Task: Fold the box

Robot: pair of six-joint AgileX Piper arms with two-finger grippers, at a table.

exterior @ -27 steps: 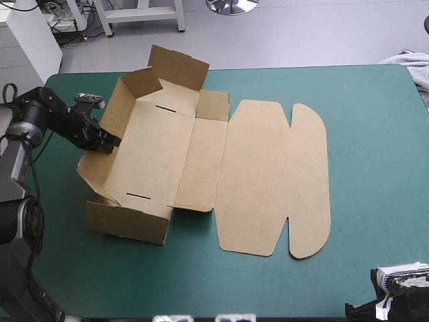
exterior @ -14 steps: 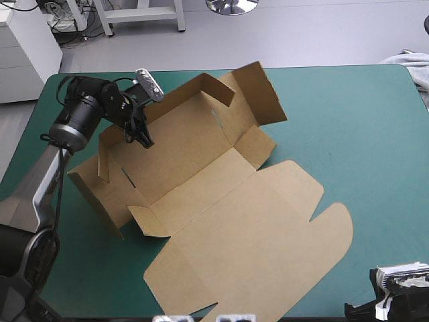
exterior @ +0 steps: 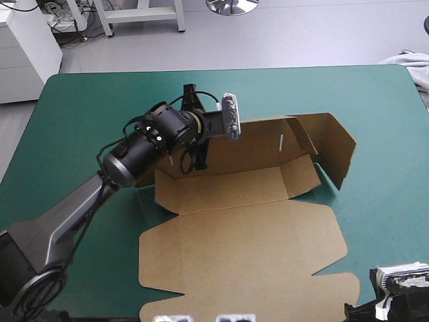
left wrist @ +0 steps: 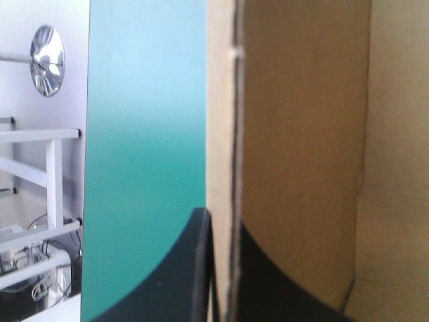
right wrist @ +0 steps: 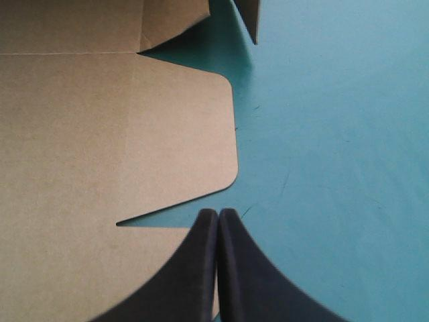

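The flat-cut brown cardboard box (exterior: 241, 235) lay mid-table on the teal-green covered table (exterior: 80, 107). Its broad lid panel was flat toward 6 o'clock, its long wall (exterior: 258, 142) stood at 12 o'clock, and an end wall (exterior: 338, 151) was up at 3 o'clock. The black-finned left gripper (exterior: 192, 159) pinched the long wall near its 9 o'clock end. In its wrist view the board's edge ran between the two fingers, which were all but closed on it. The black-finned right gripper (right wrist: 218, 216) held nothing, its fingers pressed together in a point at 5 o'clock, just beside the lid's rounded tab (close to the work). I judged the step in hand to be wall-raising, with the tray half built and nothing visibly tucked. The next move probably called for lifting the 9 o'clock end and turning the flaps inward, with the idle arm steadying the base.
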